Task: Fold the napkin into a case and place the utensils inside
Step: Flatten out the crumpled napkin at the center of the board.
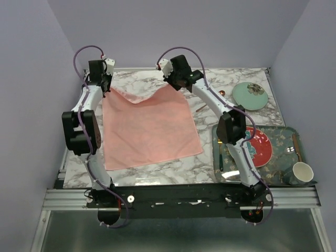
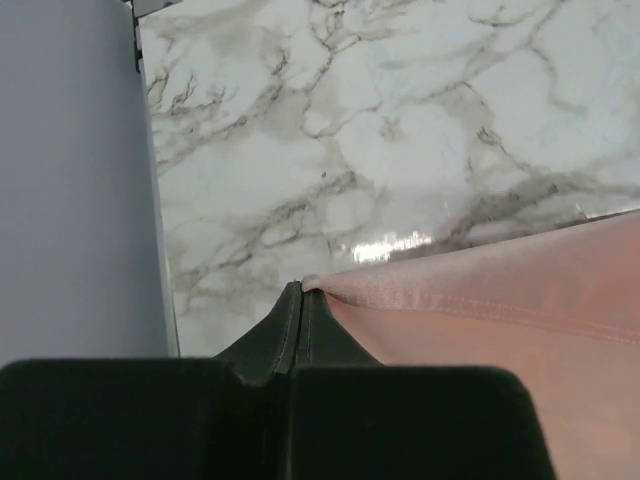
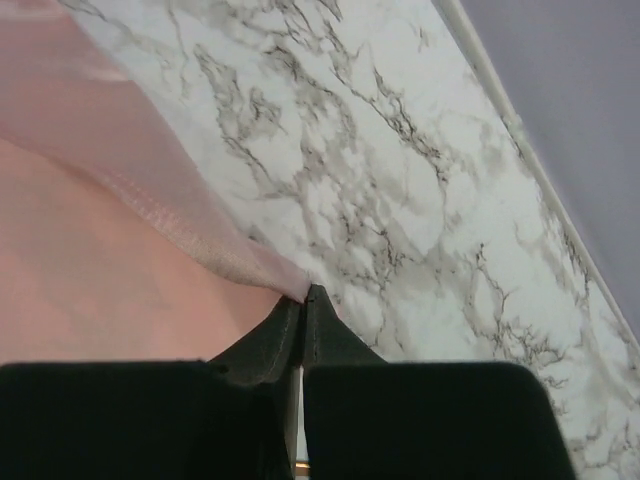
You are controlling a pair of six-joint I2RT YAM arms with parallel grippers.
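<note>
Ideally, napkin (image 1: 149, 128) corners pinched by left gripper (image 2: 300, 296) and right gripper (image 3: 305, 299) are carried level toward the tabletop's (image 1: 173, 169) far edge.

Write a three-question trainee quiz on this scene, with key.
1. True or false: the napkin is already folded in half.
2. The left fingers and right fingers pinch which napkin corners? A near, B far, C none.
3. Fill in: the white cup stands on the ____.
Key: 1 false; 2 B; 3 tray.
</note>
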